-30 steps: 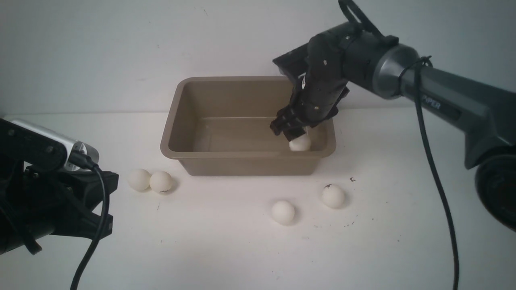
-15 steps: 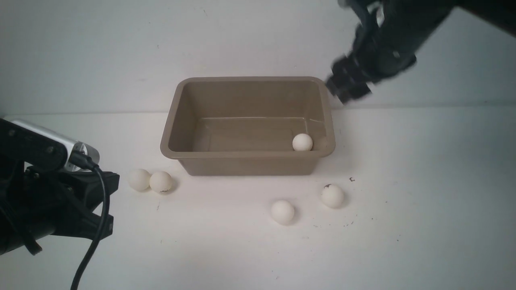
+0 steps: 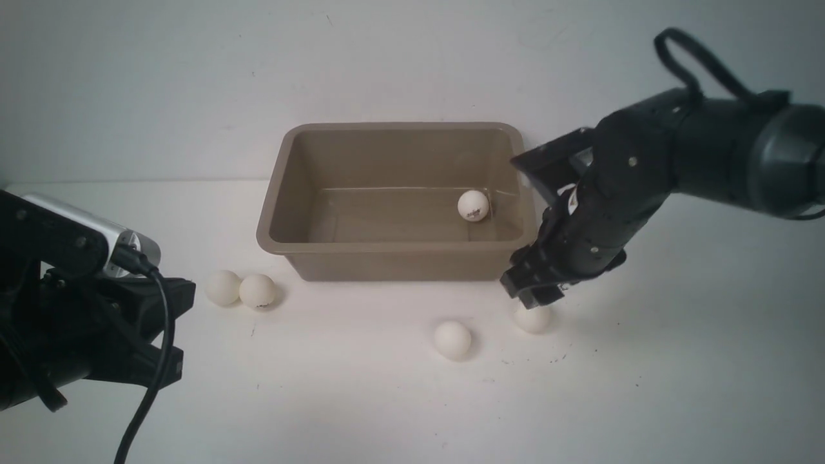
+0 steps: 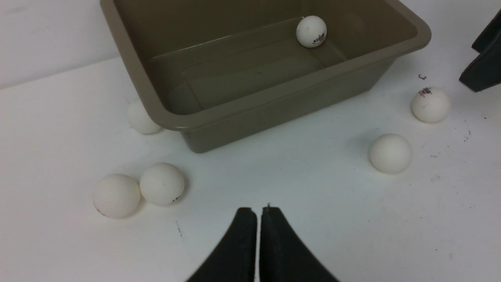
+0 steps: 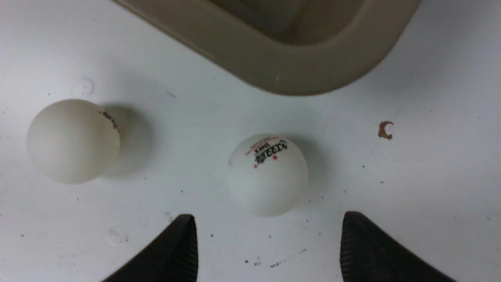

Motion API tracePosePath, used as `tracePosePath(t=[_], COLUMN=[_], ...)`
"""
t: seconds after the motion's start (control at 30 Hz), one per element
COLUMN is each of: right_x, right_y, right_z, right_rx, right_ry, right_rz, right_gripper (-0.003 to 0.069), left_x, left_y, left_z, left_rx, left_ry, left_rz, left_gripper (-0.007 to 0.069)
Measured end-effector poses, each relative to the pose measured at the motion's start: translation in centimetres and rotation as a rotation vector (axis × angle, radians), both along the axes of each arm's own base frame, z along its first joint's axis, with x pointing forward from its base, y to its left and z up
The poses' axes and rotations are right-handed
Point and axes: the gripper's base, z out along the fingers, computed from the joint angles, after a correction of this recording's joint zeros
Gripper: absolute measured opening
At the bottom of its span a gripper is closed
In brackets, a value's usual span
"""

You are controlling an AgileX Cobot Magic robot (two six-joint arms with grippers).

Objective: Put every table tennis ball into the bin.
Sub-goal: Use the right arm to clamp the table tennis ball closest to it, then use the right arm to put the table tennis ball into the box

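My right gripper (image 3: 540,298) hangs with jaws wide open and empty, just above the ball (image 5: 268,174) on the table by the bin's (image 3: 387,248) near right corner. The ball lies centred between my tips, straight ahead. My left gripper (image 4: 258,213), closed, sits well apart at near left.

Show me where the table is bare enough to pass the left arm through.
Bare: the stretch in front of the bin between the side-by-side ball pair and the middle ball, and the near strip of table. Crowded: by the bin's front right corner, where the open right gripper hovers over the rightmost ball, close to the middle one.
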Motion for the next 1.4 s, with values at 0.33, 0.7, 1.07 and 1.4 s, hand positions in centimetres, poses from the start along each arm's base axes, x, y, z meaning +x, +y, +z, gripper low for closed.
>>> tracePosePath(t=[0.33,0.7,1.07,1.4], right_x=[1.1,2.2,-0.7,4.8], right_y=[0.6,1.1,2.5,5.0], right_z=[-3.4,-6.6,4.4,8.4], right_rx=[-0.005,-0.023,0.042,0.061], right_ry=[0.011,0.055,-0.140,-0.379], right_rz=[0.001,-0.008,0.131,0.153], right_gripper=[0.0447,0.0351,0.0353,0.0353], left_x=[-0.1,-0.1,-0.1,-0.1], left_y=[-0.1,-0.1,-0.1,-0.1], left_z=[0.0,0.0,0.0,0.0], left_rx=[-0.006,-0.007,-0.007,-0.006], left_ry=[0.005,0.006,0.006,0.006], left_rz=[-0.014,-0.015,-0.015,-0.014], left_gripper=[-0.0001,0.0009,0.0009,0.0009])
